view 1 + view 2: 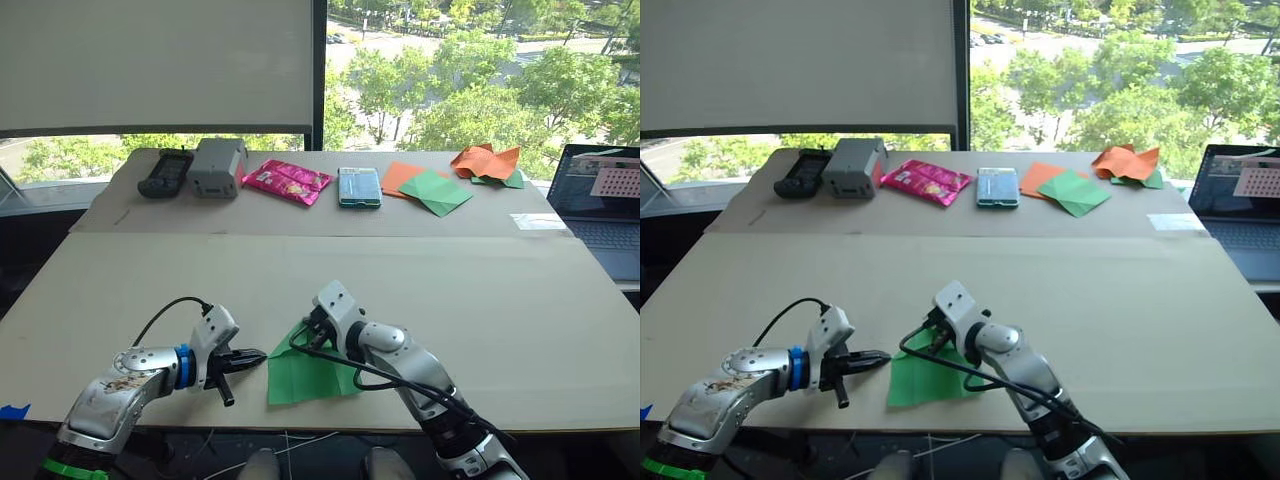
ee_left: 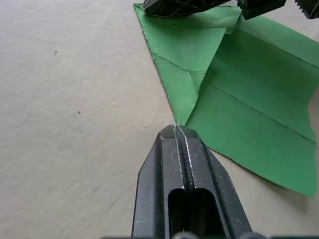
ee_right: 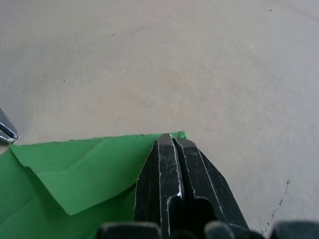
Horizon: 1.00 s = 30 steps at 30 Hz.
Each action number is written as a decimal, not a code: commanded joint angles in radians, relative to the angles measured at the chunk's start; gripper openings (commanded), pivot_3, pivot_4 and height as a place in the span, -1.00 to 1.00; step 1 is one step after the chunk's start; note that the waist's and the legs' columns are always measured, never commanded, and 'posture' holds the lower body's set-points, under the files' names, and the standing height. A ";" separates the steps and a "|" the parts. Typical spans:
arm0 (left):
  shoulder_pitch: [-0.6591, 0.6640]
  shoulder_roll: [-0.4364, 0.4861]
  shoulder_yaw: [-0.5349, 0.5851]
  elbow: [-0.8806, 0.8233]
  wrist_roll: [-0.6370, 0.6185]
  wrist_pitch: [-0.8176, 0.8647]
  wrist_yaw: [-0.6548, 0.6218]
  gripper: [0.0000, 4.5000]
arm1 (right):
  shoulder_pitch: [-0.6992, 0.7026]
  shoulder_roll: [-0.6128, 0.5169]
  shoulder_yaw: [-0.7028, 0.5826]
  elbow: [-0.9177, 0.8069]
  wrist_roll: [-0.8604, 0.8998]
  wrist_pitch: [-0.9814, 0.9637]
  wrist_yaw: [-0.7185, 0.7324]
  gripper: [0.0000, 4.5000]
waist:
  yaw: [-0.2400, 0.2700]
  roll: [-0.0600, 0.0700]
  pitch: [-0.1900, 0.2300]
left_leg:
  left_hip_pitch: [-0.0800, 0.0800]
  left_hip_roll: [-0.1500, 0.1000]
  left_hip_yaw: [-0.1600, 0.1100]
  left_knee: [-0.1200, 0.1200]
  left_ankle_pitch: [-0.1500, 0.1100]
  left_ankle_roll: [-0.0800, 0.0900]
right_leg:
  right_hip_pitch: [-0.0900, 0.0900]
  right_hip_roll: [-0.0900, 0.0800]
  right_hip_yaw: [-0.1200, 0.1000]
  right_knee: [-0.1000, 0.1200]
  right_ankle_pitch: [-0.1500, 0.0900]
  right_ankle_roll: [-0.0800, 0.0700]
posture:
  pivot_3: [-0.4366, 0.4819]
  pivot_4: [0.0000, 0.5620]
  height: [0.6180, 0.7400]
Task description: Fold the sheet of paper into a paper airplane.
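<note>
The sheet of paper (image 1: 305, 375) lay flat on the worktop (image 1: 480, 300) near its front edge, between the two arms. It carried several straight crease lines, and both corner flaps were turned over onto the sheet at the far end, under the right gripper (image 3: 172, 140). The far end came to a point, but no layered wings were formed; the sheet read as mostly open. Judged from this, the task stood at an early stage: both corner folds were in place or being pressed, and the centre fold and the wing folds remained.

The right gripper had its fingers pressed together and rested its tip on the far edge of the sheet, apparently pinning it rather than pinching it. The left gripper (image 2: 177, 130) also had its fingers closed together, held nothing, and sat just beside the left edge of the sheet
</note>
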<state>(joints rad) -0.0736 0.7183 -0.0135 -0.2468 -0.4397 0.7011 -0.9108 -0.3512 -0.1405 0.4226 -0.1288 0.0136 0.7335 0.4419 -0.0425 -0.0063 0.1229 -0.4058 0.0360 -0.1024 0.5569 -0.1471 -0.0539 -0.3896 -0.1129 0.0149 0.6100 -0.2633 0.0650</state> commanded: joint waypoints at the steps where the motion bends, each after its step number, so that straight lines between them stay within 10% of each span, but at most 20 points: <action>1: -0.075 -0.004 0.037 -0.017 -0.046 0.003 -0.015 -0.98 | 0.007 -0.008 0.016 0.038 -0.006 0.024 0.008 -1.00 | 0.002 -0.001 0.001 | -0.001 0.000 0.000 0.000 0.000 0.000 | 0.000 0.000 0.000 0.000 0.000 0.000 | -0.05 -0.47 0.68; 16: -0.165 -0.105 -0.191 0.126 0.076 -0.111 -0.046 -0.98 | 0.013 -0.011 -0.007 -0.013 -0.002 0.055 -0.010 -1.00 | 0.003 -0.002 0.000 | 0.000 0.000 0.000 0.000 0.000 0.000 | 0.001 0.001 0.000 0.000 0.000 0.000 | -0.05 -0.47 0.68; 30: -0.173 -0.112 -0.271 0.242 0.188 -0.233 -0.072 -0.98 | 0.120 -0.060 -0.204 -0.426 0.155 0.254 0.003 -1.00 | 0.029 -0.002 0.000 | -0.001 -0.001 0.000 0.000 0.000 0.000 | 0.001 0.000 0.000 -0.001 0.000 0.000 | -0.05 -0.47 0.68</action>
<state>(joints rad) -0.2646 0.6020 -0.2546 -0.0381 -0.2968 0.4588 -0.9872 -0.2439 -0.1921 0.2624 -0.4503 0.1276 0.9675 0.4362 -0.0133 -0.0079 0.1233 -0.4065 0.0355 -0.1025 0.5572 -0.1469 -0.0537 -0.3882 -0.1126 0.0149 0.6094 -0.2632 0.0651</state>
